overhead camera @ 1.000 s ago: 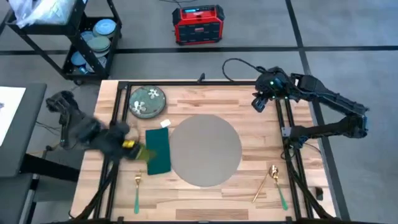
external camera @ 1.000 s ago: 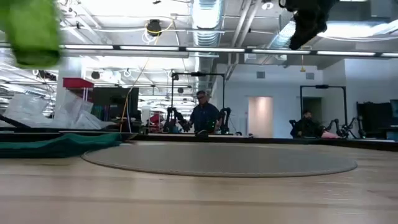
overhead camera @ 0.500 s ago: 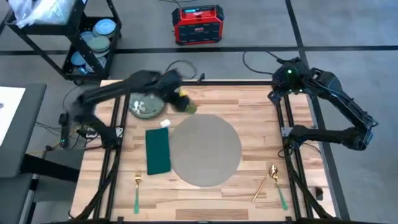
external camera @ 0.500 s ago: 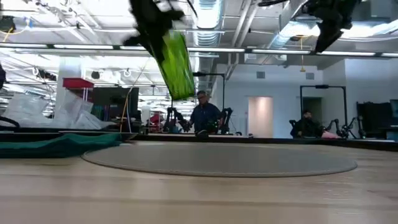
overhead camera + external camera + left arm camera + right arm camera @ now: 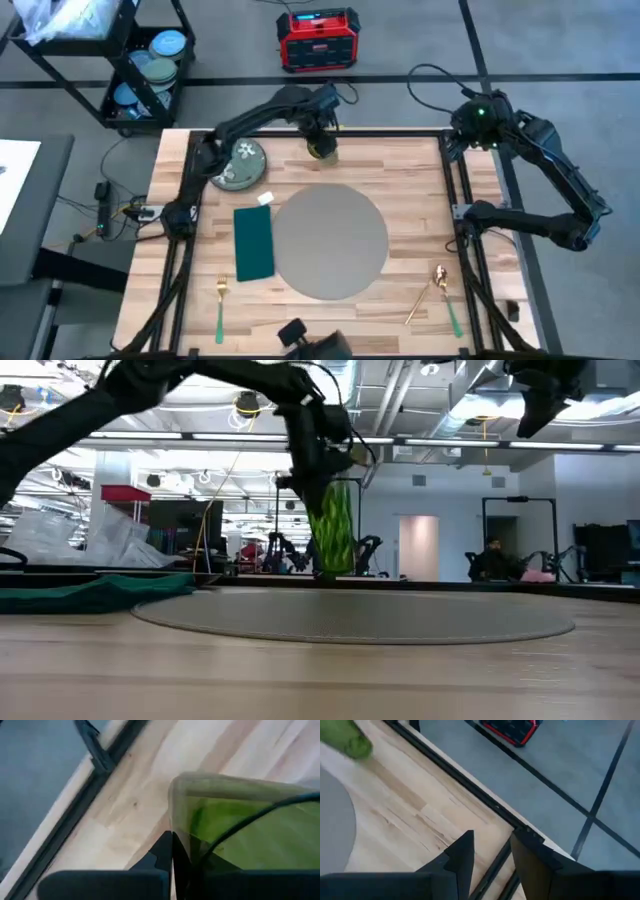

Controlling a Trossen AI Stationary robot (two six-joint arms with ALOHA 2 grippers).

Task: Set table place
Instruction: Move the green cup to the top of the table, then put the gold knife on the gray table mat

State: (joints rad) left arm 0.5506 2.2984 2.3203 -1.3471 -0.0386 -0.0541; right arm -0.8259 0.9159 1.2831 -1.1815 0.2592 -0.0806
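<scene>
A translucent green cup (image 5: 322,150) (image 5: 333,535) hangs in my left gripper (image 5: 322,465), which is shut on it. The cup is over the far middle of the table (image 5: 420,170), just beyond the round grey placemat (image 5: 330,240) (image 5: 350,615). My right gripper (image 5: 492,855) (image 5: 478,118) stands open and holds nothing, high over the table's far right corner. The placemat lies flat at the table's centre. My left gripper holds the green cup at its upper wall by the rim (image 5: 175,795), coming from above with the fingers pointing down. One finger (image 5: 169,851) lies against the wall's outer side; the other is hidden by the cup. The cup hangs nearly upright, its base close above the table.
A green floral plate (image 5: 237,163) sits at the far left and a teal napkin (image 5: 254,242) lies left of the placemat. Gold cutlery with green handles lies near the front: one piece (image 5: 220,305) left, others (image 5: 438,290) right. A wire cart (image 5: 140,60) and a red box (image 5: 318,40) stand beyond the table.
My left gripper has swung from the table's left edge across to its far middle, carrying the green cup, and has come down there with the cup now nearly upright. My right gripper has drifted toward the table's far right corner.
</scene>
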